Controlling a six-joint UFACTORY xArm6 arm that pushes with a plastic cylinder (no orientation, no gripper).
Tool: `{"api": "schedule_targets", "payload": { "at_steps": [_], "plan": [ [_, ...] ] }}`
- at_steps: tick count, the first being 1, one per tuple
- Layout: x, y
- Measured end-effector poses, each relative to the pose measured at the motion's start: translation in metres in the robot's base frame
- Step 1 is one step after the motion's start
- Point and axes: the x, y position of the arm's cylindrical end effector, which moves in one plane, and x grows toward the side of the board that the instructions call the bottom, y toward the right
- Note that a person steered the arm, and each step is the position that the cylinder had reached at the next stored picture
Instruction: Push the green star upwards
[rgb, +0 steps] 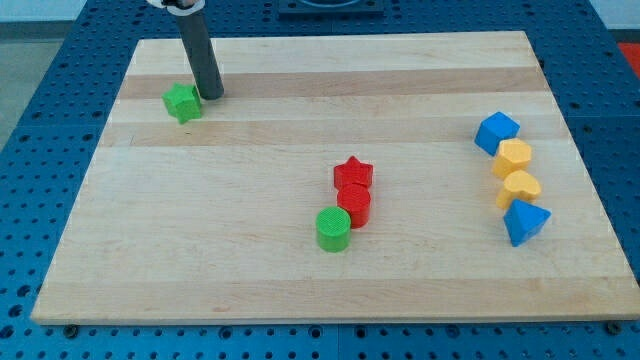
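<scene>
The green star (183, 102) lies near the upper left corner of the wooden board (250, 230). My dark rod comes down from the view's top, and my tip (211, 96) rests on the board just to the right of the green star, very close to its right edge or touching it.
A red star (353, 173), a red cylinder (354, 205) and a green cylinder (333, 229) cluster at the board's centre. At the right stand a blue cube (496, 132), two yellow blocks (513, 158) (520, 187) and a blue block (525, 221).
</scene>
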Motion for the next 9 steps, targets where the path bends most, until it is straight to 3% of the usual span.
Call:
{"api": "schedule_targets", "payload": {
  "at_steps": [1, 2, 4, 6, 7, 8, 9],
  "plan": [
    [0.004, 0.005],
    [0.039, 0.023],
    [0.100, -0.001],
    [0.100, -0.025],
    [0.074, -0.024],
    [0.023, -0.024],
    [0.019, -0.024]
  ]
}}
